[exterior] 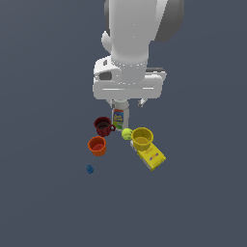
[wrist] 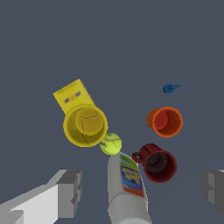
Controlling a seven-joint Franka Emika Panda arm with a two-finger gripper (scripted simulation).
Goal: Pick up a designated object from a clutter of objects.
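The tiny bright-blue knobbly item [exterior: 90, 169] lies alone on the dark floor, apart from the clutter, beyond the orange cup [exterior: 97, 145]. In the wrist view the blue item [wrist: 170, 88] lies past the orange cup [wrist: 165, 121]. My gripper [exterior: 130, 103] hangs above the clutter, over the white labelled bottle [exterior: 118, 117]. It is open and empty. In the wrist view the gripper [wrist: 142, 189] has its fingers [wrist: 70, 192] spread wide on either side of the bottle [wrist: 127, 188].
A dark red mug [exterior: 102, 126], a yellow-green ball [exterior: 127, 133], a yellow cup [exterior: 142, 138] and a yellow box [exterior: 151, 156] stand close together. They also show in the wrist view: mug [wrist: 157, 162], ball [wrist: 110, 144], yellow cup [wrist: 85, 125], box [wrist: 72, 96].
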